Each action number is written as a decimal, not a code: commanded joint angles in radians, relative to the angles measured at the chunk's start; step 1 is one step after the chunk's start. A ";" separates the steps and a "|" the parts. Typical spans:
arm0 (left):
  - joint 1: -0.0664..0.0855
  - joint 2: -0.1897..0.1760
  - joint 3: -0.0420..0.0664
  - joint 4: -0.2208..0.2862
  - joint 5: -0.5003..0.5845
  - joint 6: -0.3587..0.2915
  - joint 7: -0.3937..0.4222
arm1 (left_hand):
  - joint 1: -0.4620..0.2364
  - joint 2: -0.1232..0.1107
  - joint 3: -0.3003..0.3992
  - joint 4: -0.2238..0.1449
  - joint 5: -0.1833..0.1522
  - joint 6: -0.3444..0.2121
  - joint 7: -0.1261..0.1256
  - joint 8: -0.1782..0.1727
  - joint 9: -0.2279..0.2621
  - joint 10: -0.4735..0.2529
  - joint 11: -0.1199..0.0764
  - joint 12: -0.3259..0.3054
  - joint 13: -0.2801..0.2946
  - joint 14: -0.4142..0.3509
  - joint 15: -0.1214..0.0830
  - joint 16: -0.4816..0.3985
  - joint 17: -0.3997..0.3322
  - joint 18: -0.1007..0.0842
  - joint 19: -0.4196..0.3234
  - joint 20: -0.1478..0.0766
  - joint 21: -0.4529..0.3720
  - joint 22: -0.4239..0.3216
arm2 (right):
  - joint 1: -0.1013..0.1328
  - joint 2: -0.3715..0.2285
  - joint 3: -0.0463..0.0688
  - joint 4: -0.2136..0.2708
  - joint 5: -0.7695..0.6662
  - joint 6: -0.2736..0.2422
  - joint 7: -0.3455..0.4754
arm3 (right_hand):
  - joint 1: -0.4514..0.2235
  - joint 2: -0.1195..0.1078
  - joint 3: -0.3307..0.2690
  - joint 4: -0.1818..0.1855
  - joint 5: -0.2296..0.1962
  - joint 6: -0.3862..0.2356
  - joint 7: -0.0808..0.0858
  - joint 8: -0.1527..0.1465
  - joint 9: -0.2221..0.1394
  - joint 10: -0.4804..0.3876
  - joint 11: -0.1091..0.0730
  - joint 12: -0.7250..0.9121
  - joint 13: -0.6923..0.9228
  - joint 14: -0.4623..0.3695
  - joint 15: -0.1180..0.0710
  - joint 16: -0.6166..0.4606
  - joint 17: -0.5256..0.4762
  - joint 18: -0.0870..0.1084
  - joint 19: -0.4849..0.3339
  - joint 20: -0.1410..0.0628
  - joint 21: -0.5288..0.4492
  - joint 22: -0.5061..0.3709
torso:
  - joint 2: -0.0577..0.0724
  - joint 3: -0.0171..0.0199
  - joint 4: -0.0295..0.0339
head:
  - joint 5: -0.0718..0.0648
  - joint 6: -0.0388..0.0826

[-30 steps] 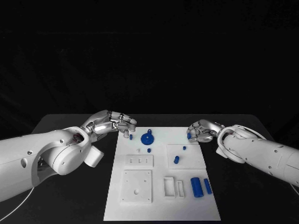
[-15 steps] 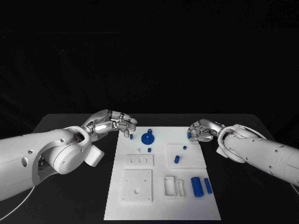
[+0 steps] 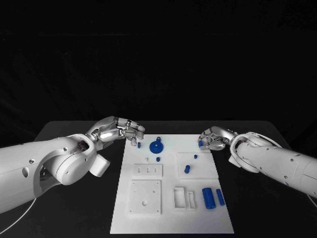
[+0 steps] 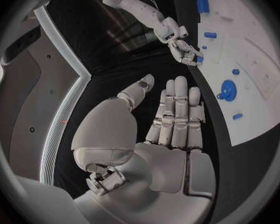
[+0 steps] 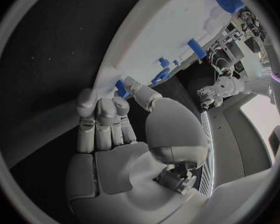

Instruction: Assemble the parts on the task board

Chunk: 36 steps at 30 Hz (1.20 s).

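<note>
Over the last second I see almost nothing move: my left hand (image 3: 120, 130) still hovers with fingers apart and empty at the far left corner of the task board (image 3: 171, 218). My right hand (image 3: 214, 139) stays at the far right edge, fingers touching a small blue part (image 5: 120, 86); I cannot tell if it's gripped. The blue disc (image 3: 156, 147) sits untouched, so assembly hasn't advanced.

Black table (image 3: 73, 198) (matte), dark backdrop (image 3: 158, 59) behind it
</note>
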 commanded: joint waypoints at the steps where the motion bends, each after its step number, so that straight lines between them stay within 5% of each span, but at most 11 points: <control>1: 0.000 0.001 0.000 0.002 -0.007 0.018 0.008 | 0.010 -0.003 0.006 0.001 -0.003 -0.004 -0.001 -0.004 0.001 -0.007 -0.003 -0.007 0.002 0.002 0.005 -0.005 -0.001 0.003 -0.008 -0.016 -0.004 -0.001 | 0.000 0.002 0.001 0.000 -0.002 -0.006 -0.004 | -0.009 0.005 0.008 0.001 -0.007 0.022 0.027 0.008 0.004 0.002 -0.008 0.006 -0.001 0.002 -0.009 -0.007 0.002 0.085 -0.002 -0.004 -0.001 0.017 | 0.000 -0.0002 0.0001 | 0.000 -0.001; 20: 0.000 0.001 0.000 0.000 -0.016 0.017 -0.001 | 0.009 0.000 0.006 0.002 -0.003 -0.001 -0.002 -0.002 0.004 -0.004 -0.004 -0.005 0.004 0.002 0.005 -0.006 -0.001 0.003 -0.008 -0.015 -0.003 -0.001 | 0.000 -0.001 0.001 0.016 -0.024 -0.050 -0.026 | -0.025 0.019 0.051 0.008 -0.024 0.086 0.001 0.047 0.039 0.008 -0.033 0.004 -0.004 0.003 -0.032 -0.011 0.006 0.085 0.001 -0.007 0.000 0.016 | 0.000 0.0011 -0.0013 | 0.001 -0.002; 27: 0.001 0.005 0.000 -0.012 -0.040 0.006 -0.079 | -0.036 -0.008 -0.008 0.031 -0.028 0.026 -0.016 0.010 0.014 0.037 -0.025 0.018 0.019 0.013 0.001 -0.001 0.003 0.005 -0.001 -0.019 0.004 -0.002 | 0.035 -0.026 0.002 0.092 -0.073 -0.071 -0.083 | -0.029 0.012 0.053 0.006 -0.022 0.087 -0.001 0.049 0.042 0.009 -0.035 0.004 -0.004 0.004 -0.034 -0.011 0.007 0.085 0.003 -0.008 0.001 0.016 | -0.004 0.0015 -0.0047 | 0.003 0.002; 36: 0.002 0.071 0.001 -0.094 -0.044 0.016 -0.266 | -0.142 -0.039 -0.036 0.118 -0.051 0.082 -0.039 0.021 0.018 0.118 -0.063 0.056 0.045 0.070 -0.036 0.061 0.036 0.014 0.046 -0.047 0.035 0.001 | 0.083 -0.041 0.002 0.227 -0.161 -0.072 -0.204 | -0.030 0.006 0.062 0.007 -0.019 0.090 -0.003 0.050 0.047 0.012 -0.038 0.005 -0.004 0.006 -0.037 -0.011 0.008 0.085 0.008 -0.011 0.002 0.014 | -0.026 0.0028 -0.0130 | 0.017 0.007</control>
